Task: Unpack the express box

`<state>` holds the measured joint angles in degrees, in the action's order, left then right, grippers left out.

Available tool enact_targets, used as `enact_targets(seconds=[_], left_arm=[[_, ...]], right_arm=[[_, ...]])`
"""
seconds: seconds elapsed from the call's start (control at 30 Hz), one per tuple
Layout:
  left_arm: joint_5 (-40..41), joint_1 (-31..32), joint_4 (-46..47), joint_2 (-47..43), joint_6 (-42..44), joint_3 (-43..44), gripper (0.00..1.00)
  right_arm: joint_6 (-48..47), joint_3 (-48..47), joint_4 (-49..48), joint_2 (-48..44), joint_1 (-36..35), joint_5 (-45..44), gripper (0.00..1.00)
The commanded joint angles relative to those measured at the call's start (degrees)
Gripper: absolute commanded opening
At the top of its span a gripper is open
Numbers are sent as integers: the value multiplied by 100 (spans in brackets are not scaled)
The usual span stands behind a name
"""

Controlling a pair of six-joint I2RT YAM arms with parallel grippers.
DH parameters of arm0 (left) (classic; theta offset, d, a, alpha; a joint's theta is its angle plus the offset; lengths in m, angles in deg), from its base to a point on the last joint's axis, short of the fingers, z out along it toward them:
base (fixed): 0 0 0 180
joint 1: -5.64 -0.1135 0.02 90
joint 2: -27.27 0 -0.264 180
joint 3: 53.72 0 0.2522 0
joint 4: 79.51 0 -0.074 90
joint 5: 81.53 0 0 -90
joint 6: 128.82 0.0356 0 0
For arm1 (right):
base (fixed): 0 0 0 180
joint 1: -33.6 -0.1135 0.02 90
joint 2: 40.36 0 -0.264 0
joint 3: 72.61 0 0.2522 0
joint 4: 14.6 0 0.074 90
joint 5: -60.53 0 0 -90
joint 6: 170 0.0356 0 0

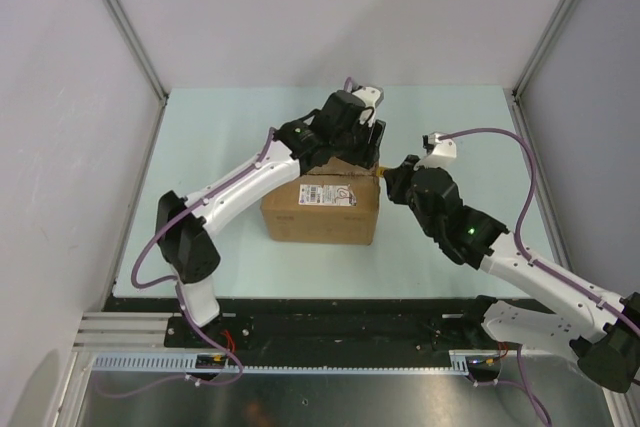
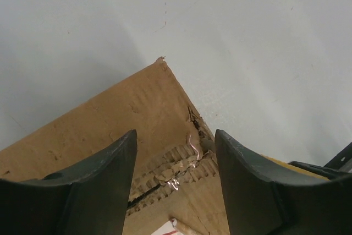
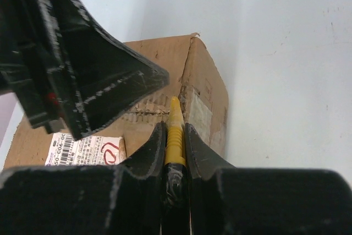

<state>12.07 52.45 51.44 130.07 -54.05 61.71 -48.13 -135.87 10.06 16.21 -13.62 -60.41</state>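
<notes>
Express box (image 3: 159, 59), yellow tool (image 3: 175, 130) at top

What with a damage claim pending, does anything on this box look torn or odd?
Yes: on the express box, the top seam is torn ragged near one corner, corrugated fluting exposed and a tape shred curling up.
</notes>
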Motion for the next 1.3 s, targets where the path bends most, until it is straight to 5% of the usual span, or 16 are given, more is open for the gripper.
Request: enact_targets(seconds=[0.0, 1.27], left_arm=[[-131, -31, 48, 178, -33, 213, 64], [431, -23, -286, 1057, 222, 468, 55]], right_arm=[[-32, -16, -70, -41, 20, -35, 0], [178, 238, 590, -305, -288, -79, 0]])
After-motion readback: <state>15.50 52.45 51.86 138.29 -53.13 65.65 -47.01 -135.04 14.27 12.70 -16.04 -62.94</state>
